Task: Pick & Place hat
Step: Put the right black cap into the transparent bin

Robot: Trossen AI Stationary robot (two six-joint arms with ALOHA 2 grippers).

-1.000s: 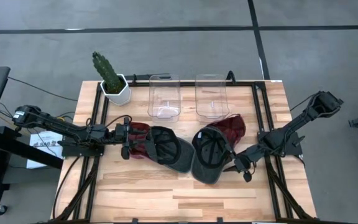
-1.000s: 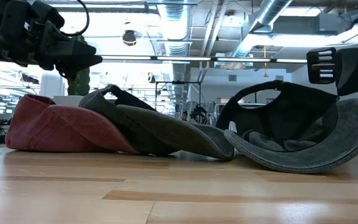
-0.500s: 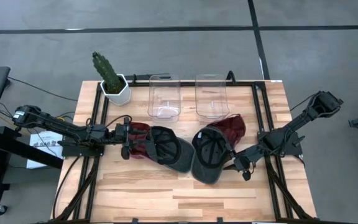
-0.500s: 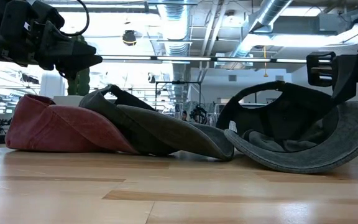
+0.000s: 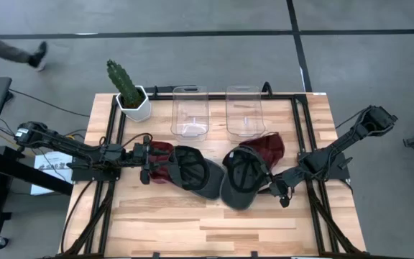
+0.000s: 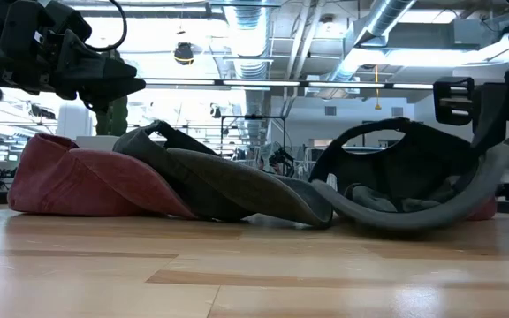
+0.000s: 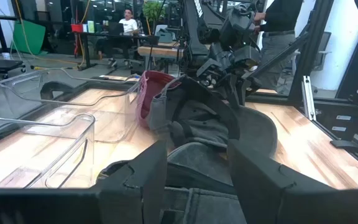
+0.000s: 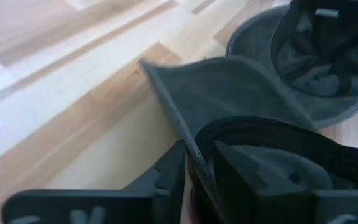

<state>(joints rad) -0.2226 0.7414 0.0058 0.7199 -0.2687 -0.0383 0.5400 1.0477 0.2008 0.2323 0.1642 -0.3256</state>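
Note:
Two dark grey caps lie open side up in the middle of the table, each against a separate maroon cap. The left hat (image 5: 185,170) rests on its crown and brim. My left gripper (image 5: 149,164) stands open and level over the left maroon cap (image 5: 162,152); I cannot tell whether it touches. The right hat (image 5: 246,173) rests on its crown. My right gripper (image 5: 275,191) is shut on this hat's brim, at the hat's right side. My right gripper pinches the outer edge of the right hat's grey brim (image 8: 182,127) between its two fingers (image 8: 166,171). The fingers come from the table's right, slanting down. The held side of the brim (image 6: 493,168) curls up off the table while the crown stays down.
Two clear plastic bins (image 5: 190,111) (image 5: 244,110) stand at the table's far edge behind the hats. A potted cactus (image 5: 129,92) stands at the far left corner. Bare wood (image 5: 207,223) lies along the near edge. A person walks past on the floor (image 5: 20,50).
The right hat's brim, lying broad and flat a second ago, has been bent up at my right gripper and now shows nearly edge-on in the low view. Its crown has stayed on the table. The left arm has kept still.

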